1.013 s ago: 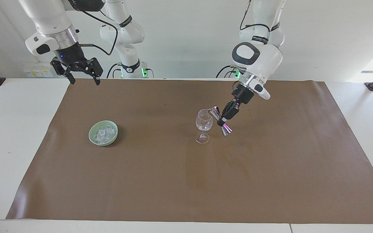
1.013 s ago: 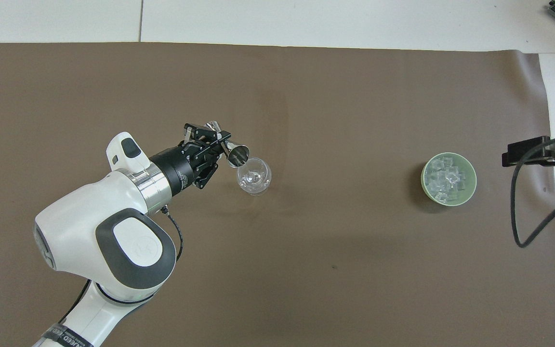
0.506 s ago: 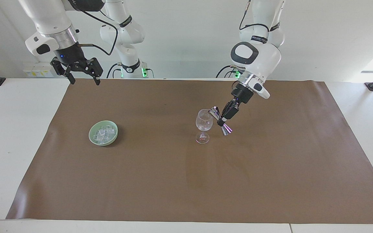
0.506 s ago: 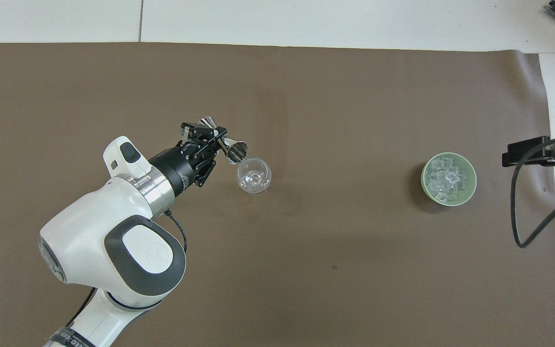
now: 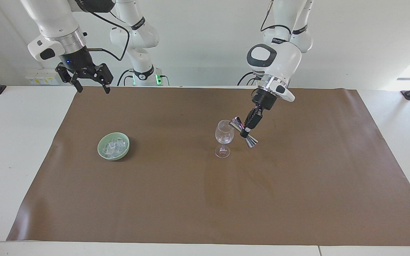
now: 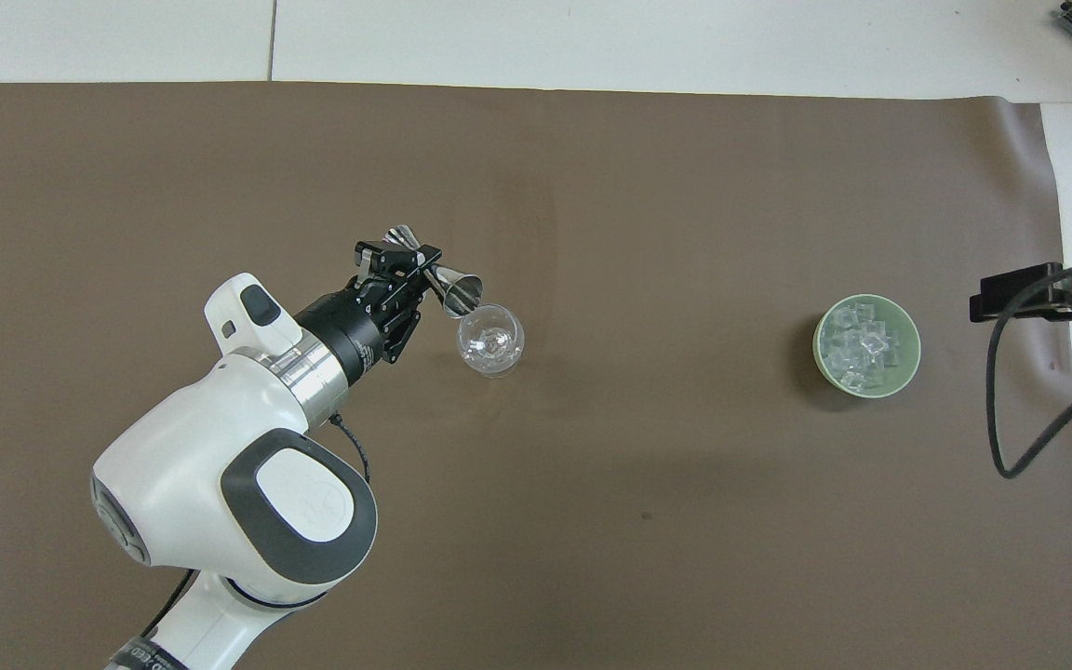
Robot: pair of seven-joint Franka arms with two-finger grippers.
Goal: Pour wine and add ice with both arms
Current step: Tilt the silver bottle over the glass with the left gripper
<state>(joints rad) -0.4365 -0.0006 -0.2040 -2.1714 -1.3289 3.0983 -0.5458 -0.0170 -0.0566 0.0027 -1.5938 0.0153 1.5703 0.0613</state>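
Both arms [image 5: 276, 60] are glossy white with rounded joints, dark grey oval caps, silver wrist rings and black labelled bands. Each ends in a black two-finger tool [image 5: 248, 128]. Black cables loop along them; green lights glow at one base.

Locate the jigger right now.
The jigger is held tilted in the left gripper, its upper cup at the rim of the wine glass, toward the left arm's end of the brown mat.
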